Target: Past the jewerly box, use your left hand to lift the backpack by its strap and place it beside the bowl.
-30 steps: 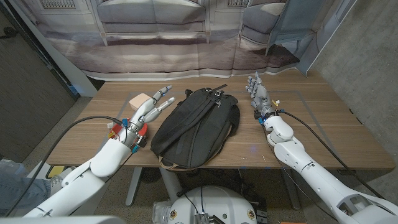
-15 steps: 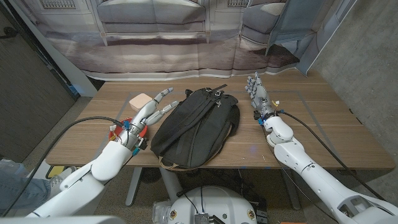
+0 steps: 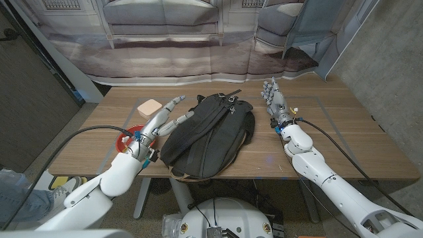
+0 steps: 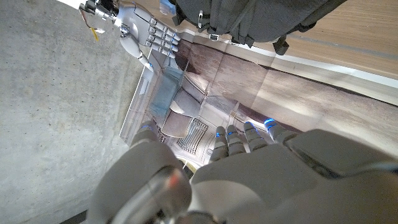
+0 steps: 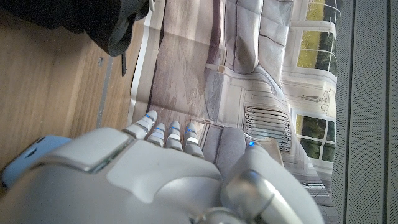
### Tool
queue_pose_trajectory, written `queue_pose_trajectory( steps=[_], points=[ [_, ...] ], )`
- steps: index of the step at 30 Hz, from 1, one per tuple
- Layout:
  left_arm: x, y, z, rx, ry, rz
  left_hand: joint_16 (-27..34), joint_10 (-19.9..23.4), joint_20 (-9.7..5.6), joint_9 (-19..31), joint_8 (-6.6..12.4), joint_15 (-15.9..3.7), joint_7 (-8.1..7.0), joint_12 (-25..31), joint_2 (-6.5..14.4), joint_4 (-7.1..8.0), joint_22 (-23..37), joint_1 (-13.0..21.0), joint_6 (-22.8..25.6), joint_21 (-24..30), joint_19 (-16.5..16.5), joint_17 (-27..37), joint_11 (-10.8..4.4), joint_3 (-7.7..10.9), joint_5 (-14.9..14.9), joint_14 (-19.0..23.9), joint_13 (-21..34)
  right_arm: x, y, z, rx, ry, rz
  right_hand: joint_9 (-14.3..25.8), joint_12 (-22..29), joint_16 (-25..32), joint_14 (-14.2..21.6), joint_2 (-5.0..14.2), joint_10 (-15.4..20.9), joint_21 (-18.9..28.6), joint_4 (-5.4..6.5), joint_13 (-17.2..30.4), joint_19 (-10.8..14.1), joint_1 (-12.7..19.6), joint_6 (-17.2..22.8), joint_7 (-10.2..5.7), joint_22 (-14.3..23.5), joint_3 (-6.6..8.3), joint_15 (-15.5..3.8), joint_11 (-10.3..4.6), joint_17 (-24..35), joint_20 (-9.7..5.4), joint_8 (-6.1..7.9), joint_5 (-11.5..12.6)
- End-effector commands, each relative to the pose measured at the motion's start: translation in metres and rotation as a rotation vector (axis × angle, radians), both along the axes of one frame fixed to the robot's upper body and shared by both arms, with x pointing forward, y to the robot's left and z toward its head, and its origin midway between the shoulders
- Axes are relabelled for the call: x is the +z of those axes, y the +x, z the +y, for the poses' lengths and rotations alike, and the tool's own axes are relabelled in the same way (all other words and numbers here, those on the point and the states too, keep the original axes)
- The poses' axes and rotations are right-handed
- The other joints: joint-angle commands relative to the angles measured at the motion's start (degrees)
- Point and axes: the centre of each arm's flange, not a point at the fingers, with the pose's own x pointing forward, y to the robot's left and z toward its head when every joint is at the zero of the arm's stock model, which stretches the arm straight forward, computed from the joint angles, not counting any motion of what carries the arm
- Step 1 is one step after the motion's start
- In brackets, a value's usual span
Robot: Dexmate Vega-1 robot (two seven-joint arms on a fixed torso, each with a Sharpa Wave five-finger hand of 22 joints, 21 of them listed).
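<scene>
A: Left hand (image 3: 160,122) — holding anything?
B: Nope, fingers spread, tips in the air near the black backpack's (image 3: 208,133) left edge. Backpack lies mid-table; pink jewelry box (image 3: 149,106) and red bowl (image 3: 124,137) beside that hand. Right hand (image 3: 273,99) — open too, well apart.

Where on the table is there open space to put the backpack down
Bare wood lies between the backpack and the right hand, and beyond that hand to the table edge. It is crowded around the left hand, bowl and jewelry box.

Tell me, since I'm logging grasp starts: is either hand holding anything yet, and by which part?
Nothing is held. The left hand reaches open-fingered toward the backpack, with no strap in its fingers. The right hand stands open beside it.
</scene>
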Motion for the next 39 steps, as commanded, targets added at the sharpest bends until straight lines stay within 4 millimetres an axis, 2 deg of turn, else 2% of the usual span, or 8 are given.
queue_pose_trajectory(
  steps=[1, 11, 25, 29, 36, 39],
  points=[
    [0.0, -0.003, -0.008, 0.019, 0.033, 0.011, -0.2, -0.3, 0.65, 0.2, 0.0, 0.13, -0.32, -0.2, -0.1, -0.37, 0.1, 0.8, 0.0, -0.2, -0.3, 0.2, -0.01, 0.01, 0.3, -0.3, 0.2, -0.001, 0.0, 0.001, 0.009, -0.002, 0.002, 0.3, -0.3, -0.2, 0.4, 0.08, 0.4, -0.2, -0.14, 0.2, 0.4, 0.3, 0.4, -0.19, 0.3, -0.19, 0.04, -0.01, 0.1, -0.75, -0.1, 0.0],
    [0.002, -0.004, -0.008, 0.057, 0.056, 0.014, -0.2, -0.6, 1.75, 0.2, -0.16, 0.26, -0.38, -0.3, -0.4, -0.88, 0.1, 1.6, -0.1, -0.1, -0.3, 0.2, 0.1, -0.04, 0.4, -0.5, 0.3, -0.002, 0.001, 0.001, 0.006, -0.002, 0.008, 0.3, -0.4, -0.2, 0.5, 0.12, 0.4, -0.2, -0.16, 0.2, 0.4, 0.3, 0.5, -0.17, 0.3, -0.23, 0.1, 0.09, 0.1, -0.73, -0.1, 0.0],
    [-0.001, -0.006, -0.013, 0.162, 0.09, 0.015, -0.2, -0.9, 2.35, 0.3, -0.35, 0.9, -0.5, -0.5, -0.9, -1.58, 0.1, 2.7, -0.3, 0.0, -0.1, 0.3, 0.09, -0.19, 0.5, -0.7, 0.3, 0.001, 0.005, 0.002, 0.01, 0.0, 0.004, 0.3, -0.4, -0.2, 0.5, 0.16, 0.5, -0.2, -0.18, 0.2, 0.4, 0.3, 0.5, -0.23, 0.3, -0.31, 0.1, 0.11, 0.1, -0.7, -0.11, -0.1],
    [-0.002, -0.005, -0.013, 0.155, 0.089, 0.017, -0.2, -0.9, 3.38, 0.3, -0.39, 1.07, -0.49, -0.5, -1.0, -1.83, 0.1, 3.1, -0.4, 0.1, 0.3, 0.3, 0.11, -0.27, 0.5, -0.7, 0.3, 0.002, 0.006, 0.003, 0.013, -0.003, 0.003, 0.3, -0.4, -0.2, 0.6, 0.17, 0.5, -0.2, -0.18, 0.2, 0.4, 0.3, 0.6, -0.24, 0.3, -0.34, 0.08, 0.06, 0.1, -0.69, -0.11, -0.1],
    [-0.005, -0.002, -0.021, 0.167, 0.109, 0.015, -0.1, -0.9, 3.48, 0.3, -0.49, 1.33, -0.56, -0.5, -1.2, -2.06, 0.2, 3.4, -0.5, 0.1, 0.3, 0.3, 0.33, -0.37, 0.6, -0.5, 0.3, 0.002, 0.007, 0.004, 0.016, -0.001, 0.009, 0.3, -0.5, -0.2, 0.6, 0.18, 0.5, -0.2, -0.19, 0.2, 0.4, 0.3, 0.6, -0.22, 0.3, -0.38, 0.11, 0.07, 0.1, -0.67, -0.12, -0.1],
    [-0.006, -0.001, -0.025, 0.168, 0.118, 0.023, -0.1, -1.1, 3.96, 0.3, -0.49, 1.69, -0.55, -0.5, -1.3, -2.17, 0.2, 3.6, -0.5, 0.2, 0.5, 0.3, 0.2, -0.43, 0.6, -0.5, 0.3, 0.002, 0.007, 0.003, 0.015, -0.003, 0.007, 0.3, -0.5, -0.2, 0.7, 0.19, 0.6, -0.2, -0.2, 0.2, 0.4, 0.3, 0.6, -0.21, 0.3, -0.4, 0.06, 0.02, 0.1, -0.68, -0.1, -0.1]
  ],
)
